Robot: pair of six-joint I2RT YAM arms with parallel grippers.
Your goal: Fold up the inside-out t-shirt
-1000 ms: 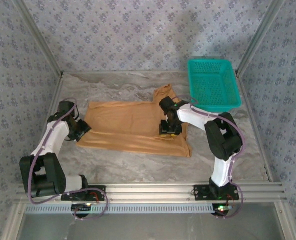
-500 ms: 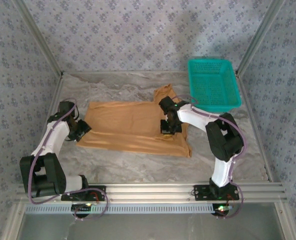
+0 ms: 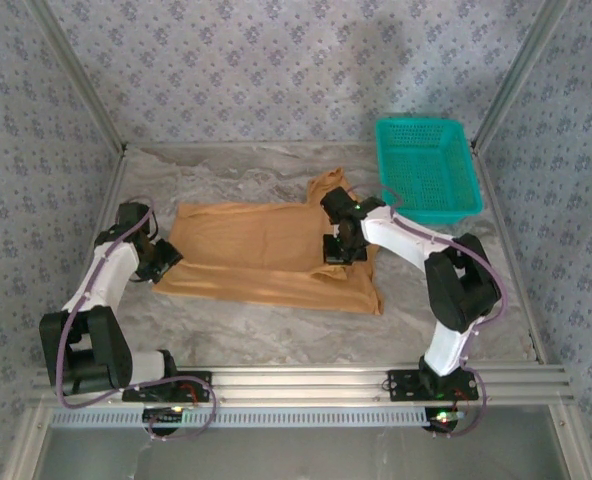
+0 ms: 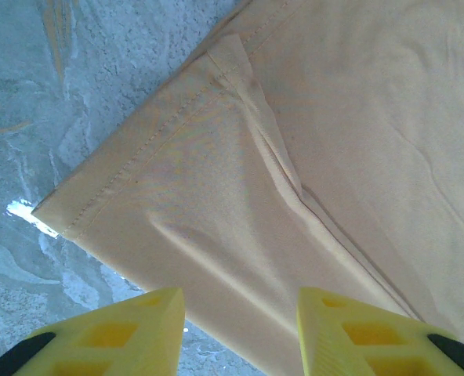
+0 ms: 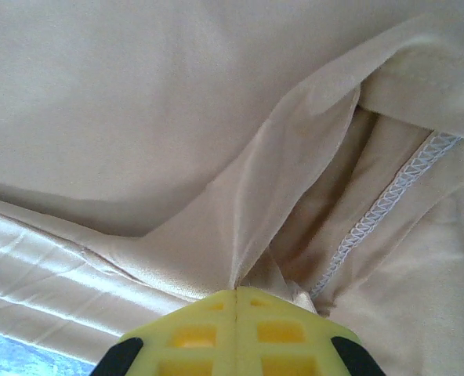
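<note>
Here, right gripper pinches a t-shirt fold; left gripper spread over the hem corner.

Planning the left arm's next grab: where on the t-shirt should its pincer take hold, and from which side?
Probably the hemmed corner of the t-shirt, coming in low from the table on its left. The corner lies flat with free stitched edges, and the open left pincer faces it.
</note>
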